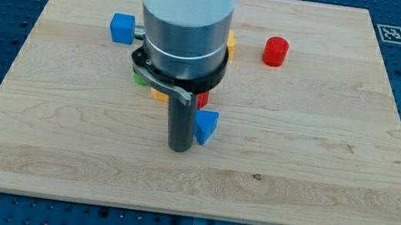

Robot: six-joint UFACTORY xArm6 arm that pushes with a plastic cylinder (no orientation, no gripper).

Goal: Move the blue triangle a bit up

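Observation:
The blue triangle [206,126] lies near the board's middle, a little below centre. My tip [179,149] rests on the board just left of and slightly below the triangle, touching or almost touching its left side. The arm's wide body hides the blocks behind it.
A blue block [122,28] sits at the upper left. A red cylinder [275,52] stands at the upper right. Parts of a green block [139,80], a yellow block [158,94], a red block [202,98] and another yellow block [231,45] peek out around the arm. The wooden board [317,167] lies on a blue perforated table.

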